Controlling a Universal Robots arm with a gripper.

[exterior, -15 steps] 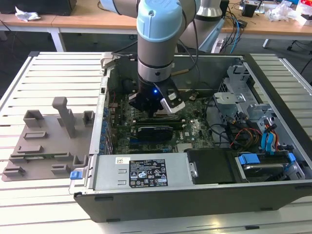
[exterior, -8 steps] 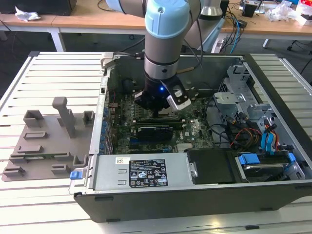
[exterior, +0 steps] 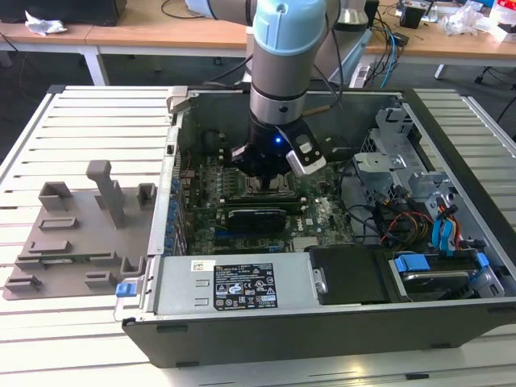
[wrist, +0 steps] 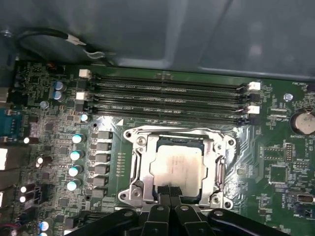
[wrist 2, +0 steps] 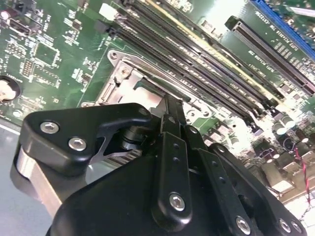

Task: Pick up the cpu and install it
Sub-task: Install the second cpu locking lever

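Note:
The cpu, a pale silver-grey square chip, lies flat inside the metal socket frame on the green motherboard. My gripper is shut, its two black fingers pressed together with their tips at the chip's edge; nothing shows between them. In the second wrist view the gripper points down at the same socket frame, and the fingers hide most of the chip. In the exterior view the gripper hangs low inside the open computer case, over the middle of the board.
Several long memory slots run right beside the socket. A long black card sits close in front of the gripper. A power supply with a label, a drive cage and cables crowd the case. A grey fixture stands on the slatted table.

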